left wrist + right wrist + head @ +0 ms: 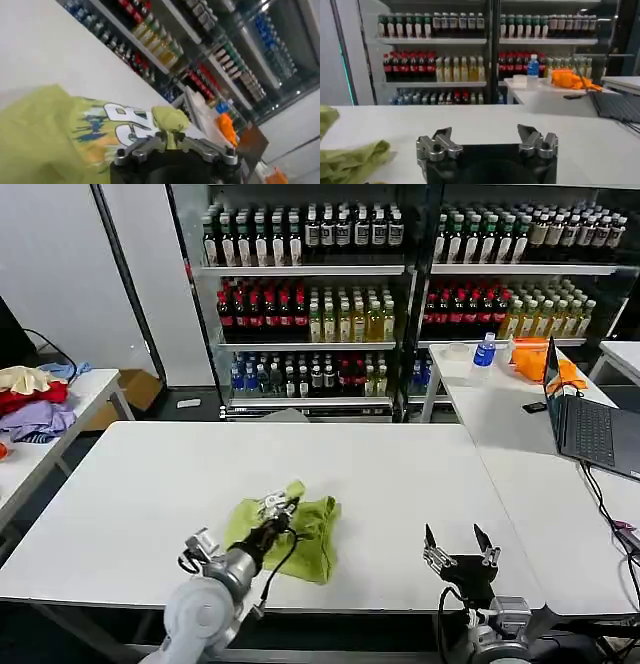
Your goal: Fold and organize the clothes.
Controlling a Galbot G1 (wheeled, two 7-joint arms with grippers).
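The lime yellow-green T-shirt lies bunched on the white table, near its front edge. My left gripper is over the shirt's left half and is shut on a fold of its fabric. In the left wrist view that pinched fold stands up between the closed jaws, and the white and blue printed graphic faces up beside it. My right gripper hovers open and empty over the table's front right, well to the right of the shirt. The right wrist view shows the shirt's edge off to one side of the right gripper.
A second white table on the right carries a laptop, an orange cloth, a bottle and a tub. A side table at the far left holds a pile of red, purple and cream garments. Drink shelves stand behind.
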